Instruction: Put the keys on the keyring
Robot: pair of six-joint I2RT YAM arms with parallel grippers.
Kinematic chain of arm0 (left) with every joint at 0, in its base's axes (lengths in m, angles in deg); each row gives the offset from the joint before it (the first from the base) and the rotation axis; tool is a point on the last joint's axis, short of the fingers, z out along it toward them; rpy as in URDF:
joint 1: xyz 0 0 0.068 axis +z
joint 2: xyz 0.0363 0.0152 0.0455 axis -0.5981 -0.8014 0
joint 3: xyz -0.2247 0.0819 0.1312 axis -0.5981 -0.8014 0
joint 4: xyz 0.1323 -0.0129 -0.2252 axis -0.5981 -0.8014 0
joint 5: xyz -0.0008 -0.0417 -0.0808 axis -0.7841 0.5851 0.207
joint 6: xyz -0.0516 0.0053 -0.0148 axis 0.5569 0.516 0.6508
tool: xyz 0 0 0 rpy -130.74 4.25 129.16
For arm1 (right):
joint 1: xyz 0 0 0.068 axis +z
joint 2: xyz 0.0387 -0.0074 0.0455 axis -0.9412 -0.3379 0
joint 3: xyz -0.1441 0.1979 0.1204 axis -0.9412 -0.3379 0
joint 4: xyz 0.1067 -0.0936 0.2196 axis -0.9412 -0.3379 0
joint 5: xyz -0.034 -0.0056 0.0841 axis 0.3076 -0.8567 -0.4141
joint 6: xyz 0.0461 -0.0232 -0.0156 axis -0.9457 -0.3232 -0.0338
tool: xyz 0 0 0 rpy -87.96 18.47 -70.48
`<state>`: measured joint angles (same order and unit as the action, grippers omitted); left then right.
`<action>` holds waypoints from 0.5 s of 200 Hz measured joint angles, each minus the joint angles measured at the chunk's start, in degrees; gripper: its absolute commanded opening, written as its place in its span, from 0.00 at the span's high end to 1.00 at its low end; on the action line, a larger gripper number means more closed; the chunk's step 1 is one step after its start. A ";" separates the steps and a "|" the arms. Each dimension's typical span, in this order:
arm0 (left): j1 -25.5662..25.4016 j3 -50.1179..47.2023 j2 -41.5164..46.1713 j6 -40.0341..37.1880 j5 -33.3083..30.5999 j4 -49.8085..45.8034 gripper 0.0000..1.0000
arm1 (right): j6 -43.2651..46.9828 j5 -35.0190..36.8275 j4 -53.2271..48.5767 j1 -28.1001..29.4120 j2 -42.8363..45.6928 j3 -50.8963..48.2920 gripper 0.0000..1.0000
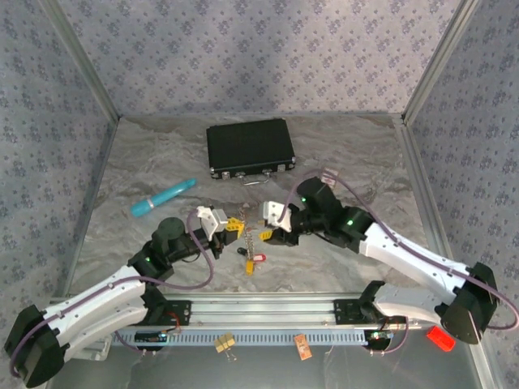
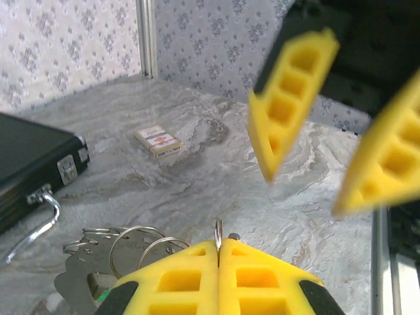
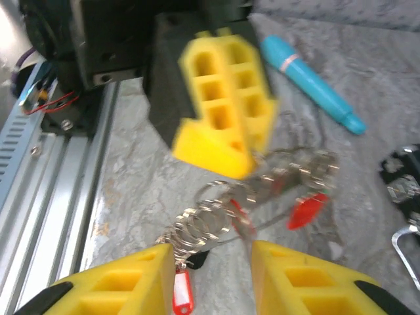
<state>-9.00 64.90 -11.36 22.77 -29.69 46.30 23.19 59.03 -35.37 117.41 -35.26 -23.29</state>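
Note:
The keys (image 1: 251, 253) are a bunch of small metal rings and coloured tags between my two grippers. My left gripper (image 2: 218, 244) is shut on a thin pale ring seen edge-on, which looks like the keyring (image 2: 218, 231). More rings (image 2: 131, 252) lie to its left. In the right wrist view a chain of rings (image 3: 213, 220) runs from the left gripper's shut yellow fingers (image 3: 223, 98) down between my own jaws. A red key tag (image 3: 307, 211) and a red-and-white tag (image 3: 182, 292) hang off the chain. My right gripper (image 3: 213, 252) is open around it, gripping nothing.
A black case (image 1: 250, 148) sits at the back middle, with a teal pen (image 1: 162, 197) to its left. A small card box (image 2: 158, 141) lies on the marbled table. A yellow binder clip (image 1: 225, 344) and a small card (image 1: 302, 347) lie by the front rail.

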 measured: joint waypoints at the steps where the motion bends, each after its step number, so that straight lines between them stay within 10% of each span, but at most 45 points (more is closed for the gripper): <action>1: 0.00 -0.02 0.00 -0.15 0.04 0.04 1.00 | -0.13 0.00 0.07 -0.09 0.09 -0.02 0.68; 100: -0.02 0.00 -0.31 -7.96 7.63 3.67 1.00 | -7.89 -5.07 9.18 -1.27 -1.25 -1.27 0.70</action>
<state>-9.02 64.90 -11.67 14.81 -22.06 49.97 15.30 53.96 -26.19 116.14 -36.51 -24.55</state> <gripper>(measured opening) 0.044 0.302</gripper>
